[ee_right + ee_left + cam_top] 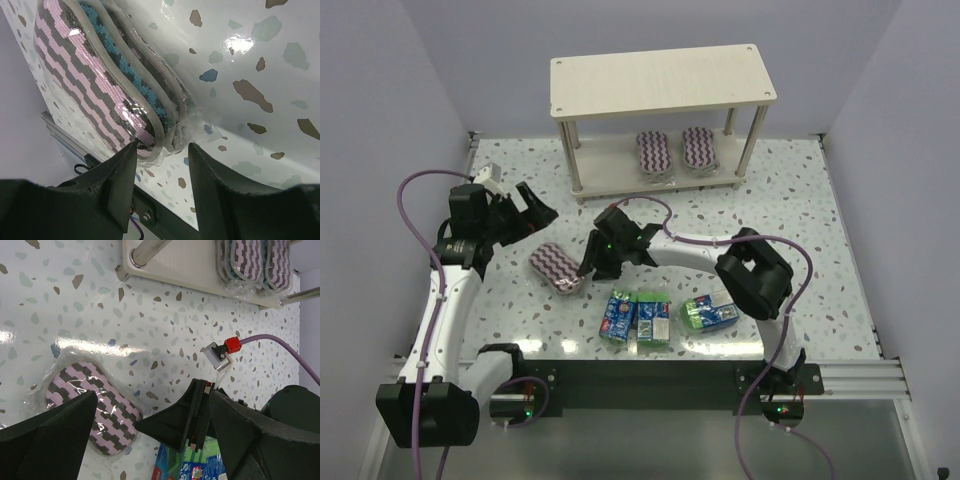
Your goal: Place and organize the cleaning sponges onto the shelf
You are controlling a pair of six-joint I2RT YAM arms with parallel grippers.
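The cream-white shelf stands at the back, with two zigzag-striped oval sponges on its lower board. A third striped sponge lies in its plastic wrap on the table. My right gripper is open at that sponge's right end. In the right wrist view the sponge's end sits just ahead of the open gripper, and one fingertip touches it. Three green-and-blue packs lie near the front. My left gripper is open and empty, above and left of the sponge.
The left wrist view shows the shelf's lower board and a leg, with the right arm's gripper beside the loose sponge. Grey walls close in the speckled table. A metal rail runs along the front edge.
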